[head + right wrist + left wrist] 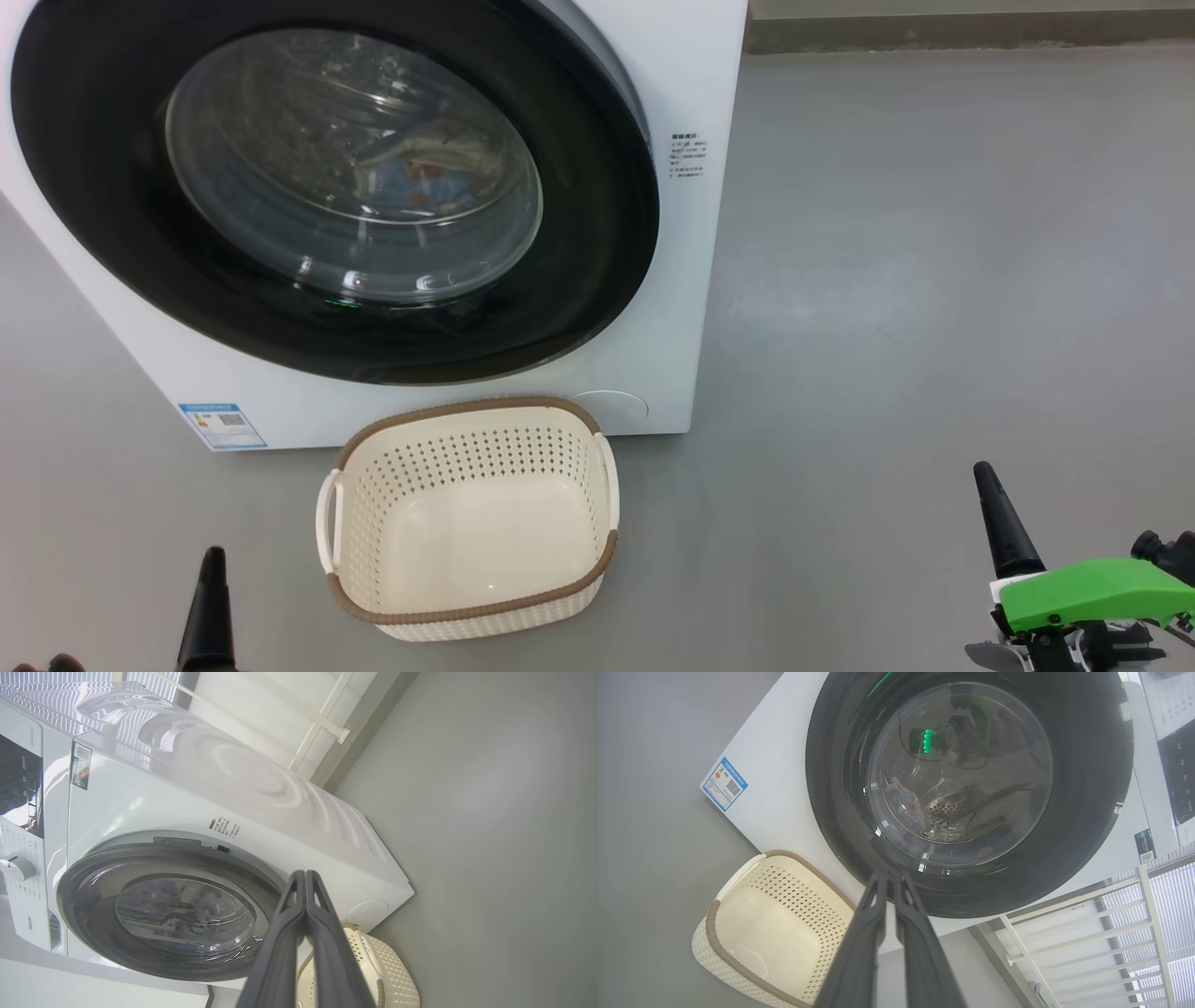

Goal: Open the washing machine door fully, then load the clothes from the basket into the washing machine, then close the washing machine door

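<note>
The white washing machine [691, 243] stands ahead with its round black-rimmed door [579, 187] shut against the front. Through the glass bowl the clothes [425, 177] lie in the drum, light blue with orange showing. The cream basket [471, 518] sits on the floor just in front of the machine, with nothing inside. My left gripper [213, 560] is shut at the lower left, left of the basket. My right gripper [985, 476] is shut at the lower right, well clear of the machine. In the wrist views the door [1083, 826] [93, 933] and the basket [738, 956] [397, 980] lie beyond shut fingers [889, 879] [304, 877].
Grey floor [934, 280] stretches to the right of the machine. A concrete kerb [934, 33] runs along the far edge. A white railing [1087, 933] stands beside the machine. A control panel and dial [16, 868] sit on the machine's upper front.
</note>
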Motion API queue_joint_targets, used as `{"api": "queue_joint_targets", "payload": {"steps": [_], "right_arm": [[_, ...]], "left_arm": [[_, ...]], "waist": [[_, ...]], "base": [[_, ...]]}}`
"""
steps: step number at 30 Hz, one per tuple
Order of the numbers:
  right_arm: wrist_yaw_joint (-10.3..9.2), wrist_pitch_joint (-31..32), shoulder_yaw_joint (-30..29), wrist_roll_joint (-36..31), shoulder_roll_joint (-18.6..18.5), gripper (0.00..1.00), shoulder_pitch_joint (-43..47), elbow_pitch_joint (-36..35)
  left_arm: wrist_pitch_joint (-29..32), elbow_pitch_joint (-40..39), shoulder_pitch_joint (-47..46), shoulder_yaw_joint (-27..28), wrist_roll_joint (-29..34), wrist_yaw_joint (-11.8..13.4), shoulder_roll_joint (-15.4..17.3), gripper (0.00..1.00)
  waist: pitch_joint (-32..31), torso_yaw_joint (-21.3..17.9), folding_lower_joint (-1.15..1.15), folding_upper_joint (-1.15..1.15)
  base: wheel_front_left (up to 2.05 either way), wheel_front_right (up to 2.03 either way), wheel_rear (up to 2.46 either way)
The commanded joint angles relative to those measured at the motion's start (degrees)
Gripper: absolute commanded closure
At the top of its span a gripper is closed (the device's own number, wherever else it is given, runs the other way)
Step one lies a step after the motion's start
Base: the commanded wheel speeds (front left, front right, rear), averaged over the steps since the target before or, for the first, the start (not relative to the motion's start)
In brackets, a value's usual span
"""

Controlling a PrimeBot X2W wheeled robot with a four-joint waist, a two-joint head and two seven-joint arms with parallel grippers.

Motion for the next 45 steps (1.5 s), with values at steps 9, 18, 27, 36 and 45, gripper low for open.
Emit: {"api": "queue_joint_targets", "payload": {"steps": [9,18,27,36,45], "right_arm": [[-0.11,1.64,-0.34,6.45,-0.37,1.00,-2.90,-1.58],[-0.12,3.18,-1.10,11.63,-0.21,1.00,-3.11,-1.62],[-0.13,4.90,-1.96,17.39,-0.02,1.00,-3.34,-1.66],[-0.14,6.46,-2.74,22.57,0.15,1.00,-3.55,-1.70],[-0.15,7.85,-3.44,27.12,0.32,1.00,-3.74,-1.73]], "left_arm": [[1.66,-0.96,-3.23,1.08,-6.48,0.02,0.32,1.00],[3.17,-0.95,-3.79,1.15,-12.06,0.02,-0.15,1.00],[4.85,-0.93,-4.42,1.23,-18.27,0.03,-0.68,1.00],[6.36,-0.92,-4.99,1.30,-23.87,0.03,-1.15,1.00],[7.70,-0.91,-5.49,1.36,-28.81,0.03,-1.57,1.00]], "waist": [[-0.16,0.29,0.00,0.00],[-0.33,0.59,0.00,0.00],[-0.51,0.92,0.00,0.00],[-0.67,1.22,0.00,0.00],[-0.82,1.48,0.00,0.00]], "base": [[0.00,0.00,0.00],[0.00,0.00,0.00],[0.00,0.00,0.00],[0.00,0.00,0.00],[0.00,0.00,0.00]]}}
